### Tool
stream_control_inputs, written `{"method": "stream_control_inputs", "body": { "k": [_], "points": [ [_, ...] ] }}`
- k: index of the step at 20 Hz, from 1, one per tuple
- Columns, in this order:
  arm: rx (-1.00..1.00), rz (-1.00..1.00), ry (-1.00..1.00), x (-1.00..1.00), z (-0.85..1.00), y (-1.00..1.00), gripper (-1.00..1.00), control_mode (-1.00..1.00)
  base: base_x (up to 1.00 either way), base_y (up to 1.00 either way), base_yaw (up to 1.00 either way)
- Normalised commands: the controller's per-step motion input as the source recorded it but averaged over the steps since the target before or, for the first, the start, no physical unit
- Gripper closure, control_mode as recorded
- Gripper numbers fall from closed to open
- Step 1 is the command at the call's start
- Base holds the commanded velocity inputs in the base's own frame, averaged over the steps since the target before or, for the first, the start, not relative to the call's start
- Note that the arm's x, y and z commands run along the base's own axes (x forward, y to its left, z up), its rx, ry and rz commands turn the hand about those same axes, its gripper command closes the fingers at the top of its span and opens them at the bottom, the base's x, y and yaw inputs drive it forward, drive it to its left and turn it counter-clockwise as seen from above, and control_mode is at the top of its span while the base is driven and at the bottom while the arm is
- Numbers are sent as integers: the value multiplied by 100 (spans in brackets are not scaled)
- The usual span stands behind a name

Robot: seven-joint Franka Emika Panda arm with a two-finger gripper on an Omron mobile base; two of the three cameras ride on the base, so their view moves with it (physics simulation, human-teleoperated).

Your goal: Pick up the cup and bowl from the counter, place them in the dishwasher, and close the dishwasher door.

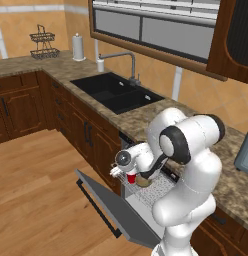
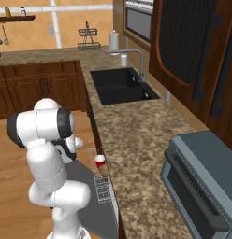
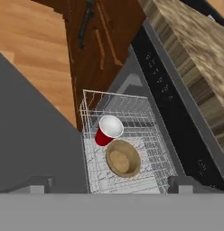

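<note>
The red cup (image 3: 108,130) stands upright in the white wire rack (image 3: 145,135) of the dishwasher, its white mouth facing up. The tan bowl (image 3: 123,158) sits right beside it in the same rack. My gripper (image 3: 111,186) hangs above them, open, its fingertips (image 3: 38,184) far apart with nothing between. From the left base view the cup (image 1: 131,178) and bowl (image 1: 142,181) show just under my hand (image 1: 118,169). The dishwasher door (image 1: 111,205) is partly open, at a slant. The right base view has the cup (image 2: 99,161) and bowl (image 2: 104,171) in the pulled-out rack (image 2: 103,189).
The granite counter (image 1: 141,117) runs above the dishwasher, with a black sink (image 1: 116,92) and faucet farther along. A grey toaster oven (image 2: 202,177) stands on the counter (image 2: 136,140) near me. Dark wooden cabinets (image 3: 93,40) flank the opening. Wood floor lies beyond the door.
</note>
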Motion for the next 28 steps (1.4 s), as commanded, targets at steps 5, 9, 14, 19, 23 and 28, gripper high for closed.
{"method": "stream_control_inputs", "body": {
  "k": [5,9,14,19,23,28],
  "points": [
    [0,-7,-38,-4,100,0,-100,-100,0,0,0],
    [0,-6,-37,0,100,0,-100,-100,0,0,0],
    [1,-5,-30,0,100,0,-100,-100,0,0,0],
    [9,-7,-11,-8,100,0,-100,-100,0,0,0],
    [21,-3,0,-18,100,-1,-100,-100,0,0,0],
    [34,0,4,-20,100,0,-100,-100,0,0,0]
  ]
}}
